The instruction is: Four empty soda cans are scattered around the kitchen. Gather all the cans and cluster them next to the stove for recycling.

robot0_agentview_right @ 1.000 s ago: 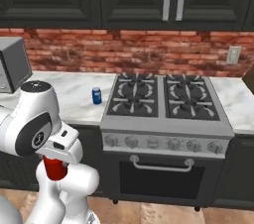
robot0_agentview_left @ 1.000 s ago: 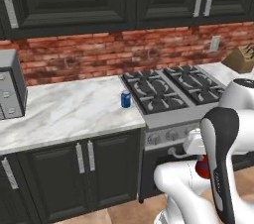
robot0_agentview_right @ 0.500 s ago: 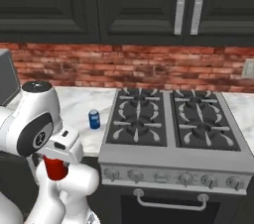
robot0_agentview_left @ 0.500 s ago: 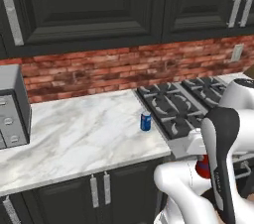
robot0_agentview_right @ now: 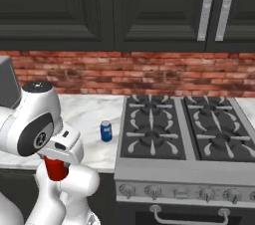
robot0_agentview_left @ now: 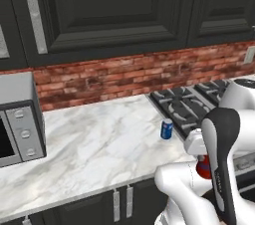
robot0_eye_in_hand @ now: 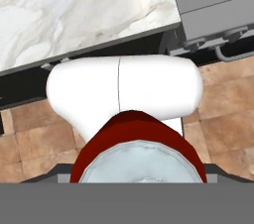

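- Closest to the base, low in front of the dark lower cabinets, a red soda can [robot0_agentview_right: 56, 169] is carried in the claw [robot0_eye_in_hand: 139, 168], tucked against the arm's own body; in the hand view its silver top and red wall sit right at the fingers, which are themselves hidden, so the claw is judged to be partly closed around the can.
- Such a tucked, upright carry is probably kept so that the can stays steady while the base travels toward the stove.
- Just beyond, the white marble bench [robot0_agentview_left: 94, 149] is seen, smooth and grey-veined, with a straight front edge.
- Near the bench's stove-side end, a blue soda can [robot0_agentview_right: 105, 131] stands upright, close beside the stove [robot0_agentview_right: 184, 139] but apart from it; it is judged to be already placed for the cluster, and the red can is likely meant to be set next to it.
- The stove is of stainless steel, with black, claw-like burner grates and a row of round front knobs.
- At the far left of the bench a boxy grey microwave [robot0_agentview_left: 20, 114] is set.
- Farthest back, a rough red brick wall [robot0_agentview_right: 149, 72] is topped by dark panelled cabinets [robot0_agentview_left: 124, 10] with bar handles.
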Tool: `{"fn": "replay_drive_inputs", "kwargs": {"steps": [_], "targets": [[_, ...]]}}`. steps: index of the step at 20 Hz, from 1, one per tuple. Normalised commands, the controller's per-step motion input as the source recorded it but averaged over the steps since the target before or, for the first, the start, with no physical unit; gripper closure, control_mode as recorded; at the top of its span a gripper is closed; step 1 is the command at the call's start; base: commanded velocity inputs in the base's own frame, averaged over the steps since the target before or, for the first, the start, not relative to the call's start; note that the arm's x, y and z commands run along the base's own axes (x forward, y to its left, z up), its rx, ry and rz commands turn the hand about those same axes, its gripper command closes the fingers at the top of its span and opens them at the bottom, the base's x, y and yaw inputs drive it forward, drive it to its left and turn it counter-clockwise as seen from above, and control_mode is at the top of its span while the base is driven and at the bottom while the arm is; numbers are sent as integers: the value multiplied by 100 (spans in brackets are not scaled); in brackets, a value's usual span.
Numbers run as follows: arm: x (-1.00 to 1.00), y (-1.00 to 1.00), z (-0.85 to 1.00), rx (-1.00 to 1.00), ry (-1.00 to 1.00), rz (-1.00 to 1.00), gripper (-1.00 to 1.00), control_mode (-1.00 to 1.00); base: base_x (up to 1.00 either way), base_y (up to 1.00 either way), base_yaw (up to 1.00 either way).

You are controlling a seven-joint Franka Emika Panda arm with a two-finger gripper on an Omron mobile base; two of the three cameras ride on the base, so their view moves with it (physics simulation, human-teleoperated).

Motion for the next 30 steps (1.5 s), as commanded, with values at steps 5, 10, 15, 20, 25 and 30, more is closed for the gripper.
{"fn": "replay_drive_inputs", "kwargs": {"steps": [5,10,15,20,25,30], "targets": [[0,0,0,0,0,0,100,100,48,65,-4],[0,0,0,0,0,0,100,100,54,51,-4],[0,0,0,0,0,0,100,100,61,24,-2],[20,0,-2,0,0,-2,100,-100,11,2,0],[7,5,-5,0,0,0,100,-100,0,0,0],[18,31,-6,-4,-10,1,100,-100,0,0,0]]}}
